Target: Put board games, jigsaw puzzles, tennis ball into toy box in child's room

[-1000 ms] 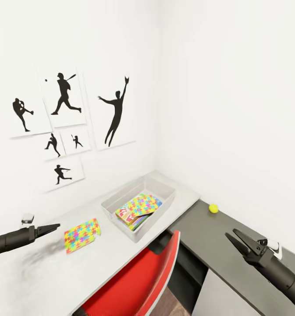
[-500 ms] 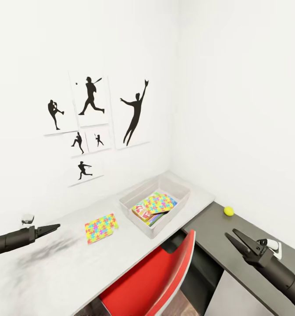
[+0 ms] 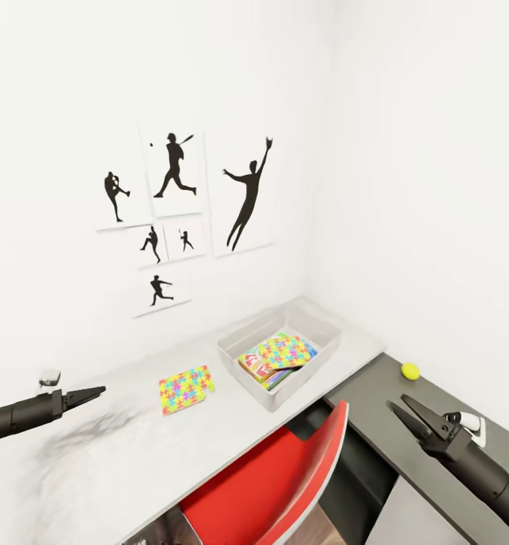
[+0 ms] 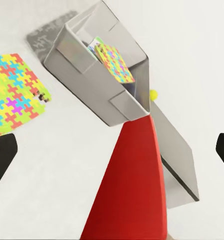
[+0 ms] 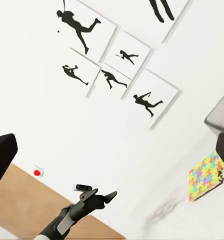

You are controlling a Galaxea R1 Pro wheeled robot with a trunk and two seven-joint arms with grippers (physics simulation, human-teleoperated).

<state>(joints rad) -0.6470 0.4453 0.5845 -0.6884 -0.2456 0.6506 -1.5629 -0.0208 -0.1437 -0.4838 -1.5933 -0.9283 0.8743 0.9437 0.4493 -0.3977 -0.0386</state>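
Toy box (image 3: 248, 362) on surface (image 3: 118, 469) holds puzzle (image 3: 287, 350) atop games; second puzzle (image 3: 186, 388) at its 9 o'clock — tennis ball (image 3: 410, 370) at 3. Left gripper (image 3: 95, 392) apart, right gripper (image 3: 405, 409) apart — both empty.

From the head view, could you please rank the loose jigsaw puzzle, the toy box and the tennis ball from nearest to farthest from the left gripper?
1. The loose jigsaw puzzle, flat on the light desk top, nearest the left gripper.
2. The toy box, beyond the puzzle, toward the corner.
3. The tennis ball, on the darker, lower surface, over by the right gripper.
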